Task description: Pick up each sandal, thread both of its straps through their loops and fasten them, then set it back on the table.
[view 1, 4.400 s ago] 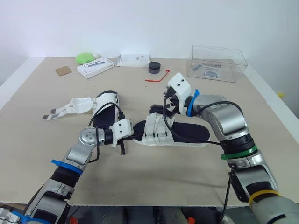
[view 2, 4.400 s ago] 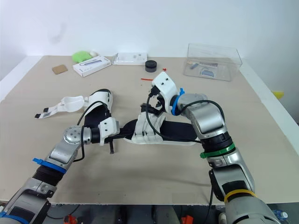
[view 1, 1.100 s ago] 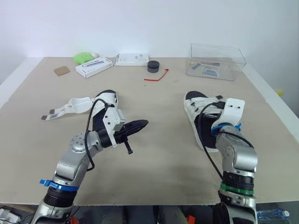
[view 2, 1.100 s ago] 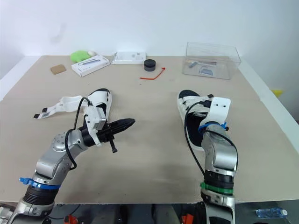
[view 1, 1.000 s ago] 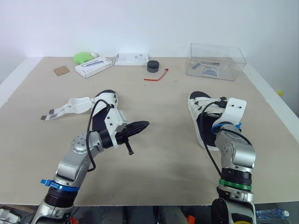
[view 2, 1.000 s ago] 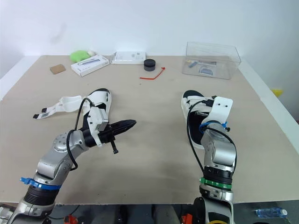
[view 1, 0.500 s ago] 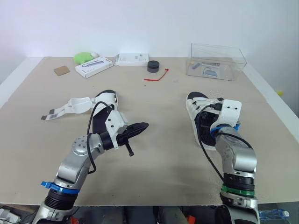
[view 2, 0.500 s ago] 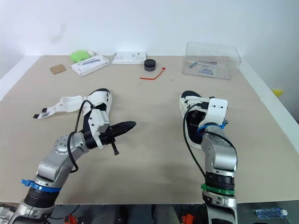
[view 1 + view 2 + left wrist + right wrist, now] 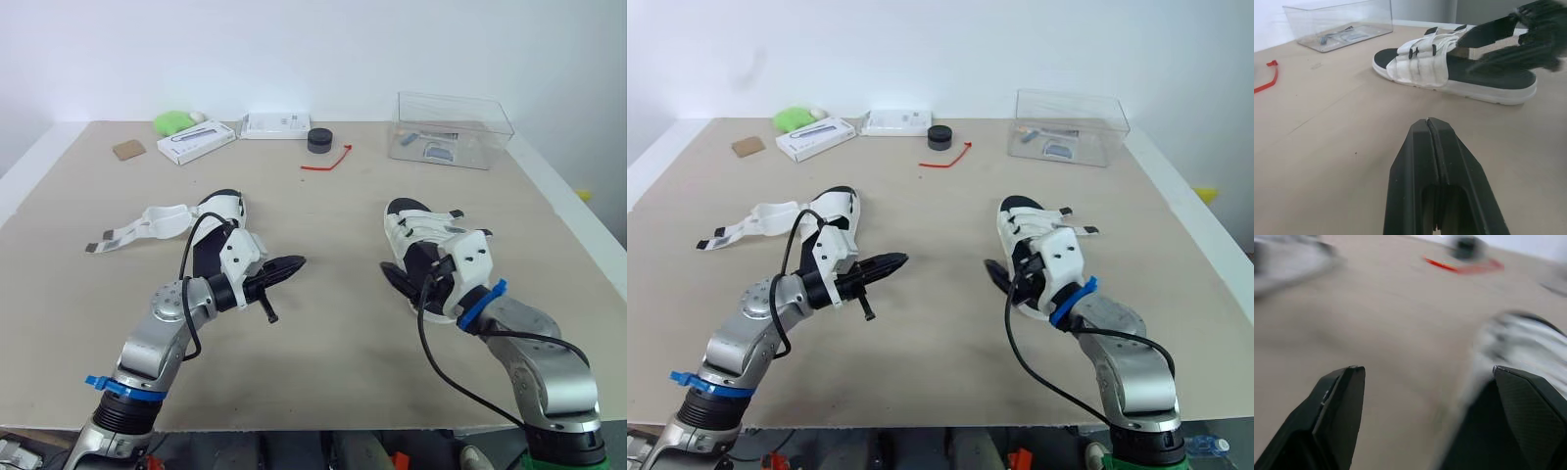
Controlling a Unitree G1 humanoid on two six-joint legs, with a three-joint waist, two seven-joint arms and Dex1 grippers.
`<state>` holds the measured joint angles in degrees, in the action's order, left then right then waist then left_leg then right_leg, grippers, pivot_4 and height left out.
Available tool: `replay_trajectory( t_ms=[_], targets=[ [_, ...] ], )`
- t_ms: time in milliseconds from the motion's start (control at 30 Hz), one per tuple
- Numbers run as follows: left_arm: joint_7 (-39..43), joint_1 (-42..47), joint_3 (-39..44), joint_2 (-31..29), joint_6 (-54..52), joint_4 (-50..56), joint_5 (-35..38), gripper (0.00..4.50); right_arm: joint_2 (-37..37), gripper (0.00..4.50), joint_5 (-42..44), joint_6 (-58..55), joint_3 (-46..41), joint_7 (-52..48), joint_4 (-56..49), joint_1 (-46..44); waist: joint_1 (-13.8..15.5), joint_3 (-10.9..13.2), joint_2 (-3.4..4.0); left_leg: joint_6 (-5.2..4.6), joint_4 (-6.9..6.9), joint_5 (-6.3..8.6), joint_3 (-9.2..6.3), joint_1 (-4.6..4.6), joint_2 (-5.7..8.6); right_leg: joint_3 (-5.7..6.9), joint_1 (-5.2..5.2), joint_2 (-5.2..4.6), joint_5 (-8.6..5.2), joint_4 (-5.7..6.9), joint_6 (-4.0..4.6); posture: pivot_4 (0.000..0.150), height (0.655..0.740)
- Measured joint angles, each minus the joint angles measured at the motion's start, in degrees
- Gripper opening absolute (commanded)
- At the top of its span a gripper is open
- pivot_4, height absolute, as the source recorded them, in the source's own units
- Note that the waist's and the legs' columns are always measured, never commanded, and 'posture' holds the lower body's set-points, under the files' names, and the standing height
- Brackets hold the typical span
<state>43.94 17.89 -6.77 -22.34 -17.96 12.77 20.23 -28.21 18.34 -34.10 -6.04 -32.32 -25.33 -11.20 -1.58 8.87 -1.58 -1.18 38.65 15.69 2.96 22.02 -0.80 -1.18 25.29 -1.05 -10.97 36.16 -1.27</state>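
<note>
A white sandal with a black footbed [image 9: 419, 233] lies on the table at the right, both straps closed across it; it also appears in the left wrist view [image 9: 1449, 73]. A second sandal [image 9: 217, 223] lies at the left, its white straps [image 9: 147, 225] undone and trailing away from it. My right gripper [image 9: 400, 284] is low beside the fastened sandal's inner side, open, with its fingers [image 9: 1334, 416] spread wide and nothing between them. My left gripper [image 9: 294, 264] hovers mid-table to the right of the unfastened sandal, its fingers [image 9: 1429, 152] pressed together and empty.
Along the back edge are a clear plastic box [image 9: 454, 130], a black puck [image 9: 319, 140], a red tie [image 9: 327, 162], two white boxes [image 9: 199, 141] [image 9: 277, 124], a green object [image 9: 174, 121] and a cardboard scrap [image 9: 128, 150].
The fastened sandal went from mid-table, between both grippers, to the right side. My right gripper has since swung down from over it to its inner side. The left gripper rose a little.
</note>
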Motion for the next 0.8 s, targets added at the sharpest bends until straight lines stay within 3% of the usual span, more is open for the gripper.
replay_trajectory(
  t_ms=[200, 300, 533, 600, 800],
  targets=[
    [-0.24, -0.55, 1.33, -1.19, -0.04, 0.29, 0.35, 0.0, -0.09, 4.48, 4.33, 5.56, 8.28, -13.81, 6.27, -12.85, 0.22, 0.01, -0.05, -0.05, 0.0, -0.05, -0.08, -0.02, -0.13, 0.06, -0.02, 0.14, 0.08, 0.0, 0.21, 0.15, 0.74],
    [-0.93, -1.18, 2.31, -1.88, 0.06, -0.21, -0.09, 0.85, 0.22, 4.5, 6.56, 5.47, 10.63, -19.64, 11.54, -19.01, 0.21, 0.02, -0.04, -0.05, 0.0, -0.05, -0.03, 0.0, -0.14, 0.05, 0.01, 0.12, 0.28, 0.0, 0.52, 0.15, 0.74],
    [-9.78, -0.91, 3.55, -0.73, -0.93, -1.26, -4.91, 3.94, 0.41, 4.5, 4.74, 13.98, 16.52, -32.32, 24.55, -26.47, 0.44, 0.02, -0.07, -0.05, 0.0, -0.05, -0.06, 0.08, -0.03, 0.11, 0.0, -0.07, 0.28, -0.02, 0.49, 0.15, 0.74],
    [-13.02, -0.26, 3.9, 0.6, -3.12, -1.15, -5.84, 4.41, 0.73, 4.5, 3.73, 15.83, 16.93, -32.99, 27.57, -27.03, 0.43, 0.03, -0.08, -0.04, 0.01, -0.05, -0.05, 0.1, 0.03, 0.1, 0.01, -0.16, 0.31, -0.02, 0.44, 0.15, 0.74],
    [-22.21, 0.6, 4.31, 4.41, -9.27, 0.0, -8.58, 4.41, 1.1, 4.5, 2.01, 18.99, 17.06, -33.78, 29.74, -28.0, 0.41, 0.03, -0.08, -0.04, 0.01, -0.05, -0.06, 0.1, 0.05, 0.09, 0.01, -0.21, 0.34, -0.01, 0.41, 0.15, 0.74]
  ],
)
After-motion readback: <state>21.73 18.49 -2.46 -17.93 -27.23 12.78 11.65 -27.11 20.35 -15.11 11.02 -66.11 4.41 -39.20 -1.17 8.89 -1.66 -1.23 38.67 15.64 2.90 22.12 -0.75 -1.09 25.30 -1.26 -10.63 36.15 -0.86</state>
